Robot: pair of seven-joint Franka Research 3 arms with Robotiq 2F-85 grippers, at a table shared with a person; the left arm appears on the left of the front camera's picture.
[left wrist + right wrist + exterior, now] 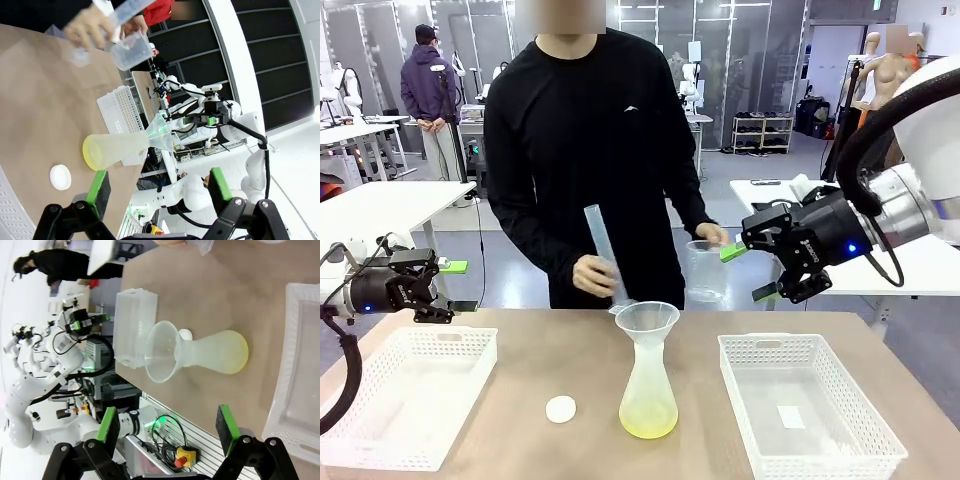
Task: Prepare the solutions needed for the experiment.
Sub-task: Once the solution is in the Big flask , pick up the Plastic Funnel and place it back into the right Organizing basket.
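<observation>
With left claw (455, 287) and right claw (750, 272) spread, flask (648, 380) holding solutions (648, 426) stands between baskets (430, 333).

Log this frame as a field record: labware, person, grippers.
solution: shallow yellow-green layer in flask bottom
flask: upright, mid-table, funnel in neck
cap: on table beside flask, not touching
person: one hand holds cylinder, other hand holds beaker
left basket, right basket: white, flanking flask
left gripper: open, empty
right gripper: open, empty, near beaker

solutions (648, 426) in flask (648, 380) under funnel (647, 320), between left tray (380, 420) and right tray (760, 346)
</observation>
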